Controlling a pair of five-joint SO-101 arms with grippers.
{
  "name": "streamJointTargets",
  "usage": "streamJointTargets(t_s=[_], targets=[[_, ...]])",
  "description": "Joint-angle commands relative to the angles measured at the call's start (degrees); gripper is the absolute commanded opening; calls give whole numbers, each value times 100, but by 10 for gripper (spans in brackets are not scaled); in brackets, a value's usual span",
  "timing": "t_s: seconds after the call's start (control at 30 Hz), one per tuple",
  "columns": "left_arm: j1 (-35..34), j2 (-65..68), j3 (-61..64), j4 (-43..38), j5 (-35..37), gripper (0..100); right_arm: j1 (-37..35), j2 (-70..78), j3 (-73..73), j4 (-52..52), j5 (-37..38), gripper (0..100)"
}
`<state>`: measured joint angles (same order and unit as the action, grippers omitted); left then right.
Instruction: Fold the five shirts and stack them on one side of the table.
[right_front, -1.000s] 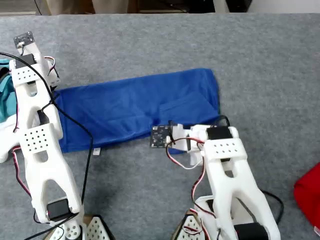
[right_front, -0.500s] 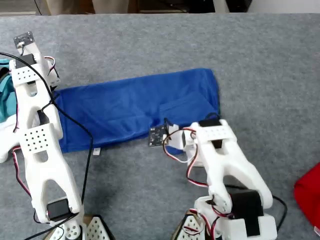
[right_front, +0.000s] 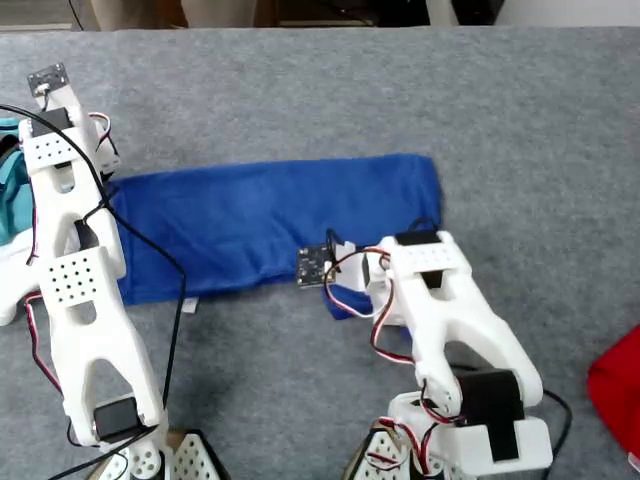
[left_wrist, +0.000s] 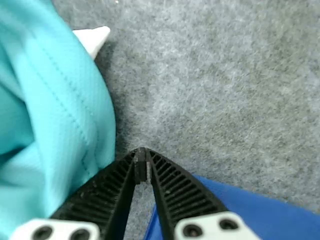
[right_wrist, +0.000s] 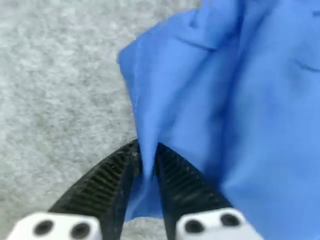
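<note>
A blue shirt (right_front: 250, 220), folded into a long strip, lies across the middle of the table. My right gripper (right_wrist: 147, 167) is shut on a fold of the blue shirt (right_wrist: 240, 100) at its near edge, fabric pinched between the black fingers (right_wrist: 115, 175). In the high view the right arm (right_front: 430, 280) stands over that near edge, toward the strip's right end. My left gripper (left_wrist: 142, 167) is shut with nothing in it, its tips on the grey cloth between a teal shirt (left_wrist: 45, 110) and the blue shirt's corner (left_wrist: 240, 210). The left arm (right_front: 60, 200) rises along the table's left side.
The teal shirt (right_front: 12, 195) lies bunched at the left edge with white fabric (right_front: 10, 270) beside it. A red garment (right_front: 618, 385) pokes in at the right edge. A white corner (left_wrist: 92, 39) shows past the teal shirt. Grey table cloth (right_front: 520, 120) lies bare at the back and right.
The right arm drew back toward the table's front with the blue shirt's near edge in its gripper. The shirt's far edge slid nearer and flattened. The left arm stayed still.
</note>
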<state>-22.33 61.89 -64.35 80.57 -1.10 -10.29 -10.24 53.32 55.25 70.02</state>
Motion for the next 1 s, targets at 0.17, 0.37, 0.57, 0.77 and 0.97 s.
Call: streamJointTargets(t_s=[0.17, 0.37, 0.57, 0.77, 0.97], targets=[[-70, -101, -18, -97, -18, 20, 84, -1051, -101, 492, 70, 4], [-70, -101, -18, -88, -18, 20, 145, -1464, -426, 492, 26, 4], [-70, -101, -18, -70, -18, 20, 127, -857, -1543, 492, -18, 4], [-70, -101, -18, -70, -18, 20, 22, 215, -2738, 492, 26, 4], [-70, -101, -18, -70, -18, 20, -171, 1007, -3495, 492, 264, 4]])
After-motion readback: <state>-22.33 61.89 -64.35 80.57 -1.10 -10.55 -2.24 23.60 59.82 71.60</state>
